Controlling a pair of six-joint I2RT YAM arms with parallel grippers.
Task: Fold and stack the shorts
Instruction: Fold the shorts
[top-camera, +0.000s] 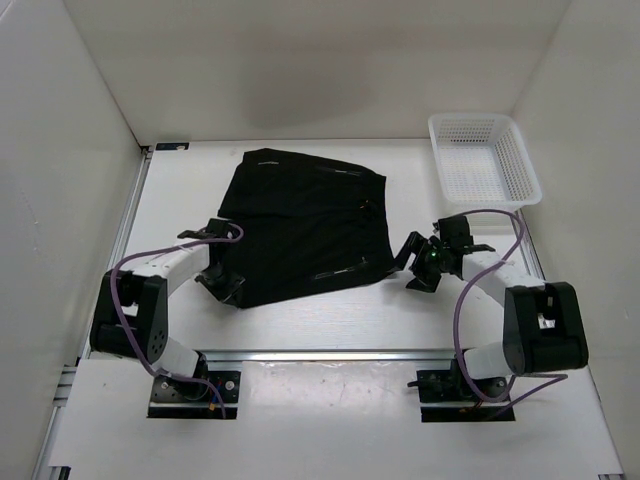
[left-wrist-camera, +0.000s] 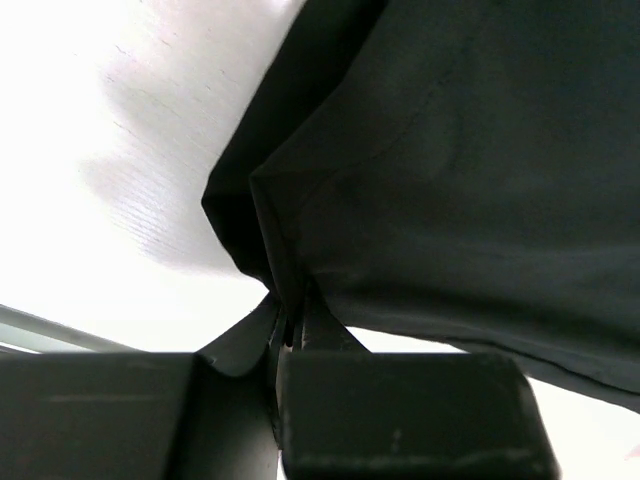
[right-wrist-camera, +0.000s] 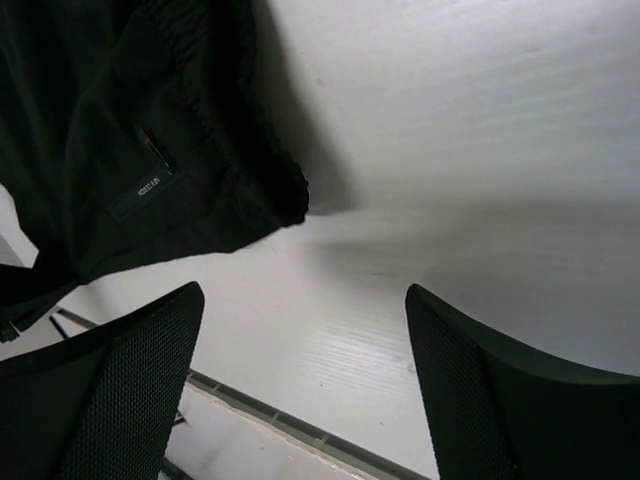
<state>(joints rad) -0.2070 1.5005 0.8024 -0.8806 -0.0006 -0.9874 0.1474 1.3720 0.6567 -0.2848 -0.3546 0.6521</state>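
Left end effector (left-wrist-camera: 288, 340) pinching shorts (top-camera: 300, 225) corner; right end effector (right-wrist-camera: 303, 325) spread over white table (top-camera: 320, 322).

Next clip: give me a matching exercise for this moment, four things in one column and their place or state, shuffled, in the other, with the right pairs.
Things:
1. shorts
2. white mesh basket
3. left gripper
4. right gripper

Place or state:
A. open, holding nothing, just right of the shorts
B. far right corner of the table
C. spread out mid-table
D. fingers shut on a near corner of the shorts

Pairs: 1-C, 2-B, 3-D, 4-A
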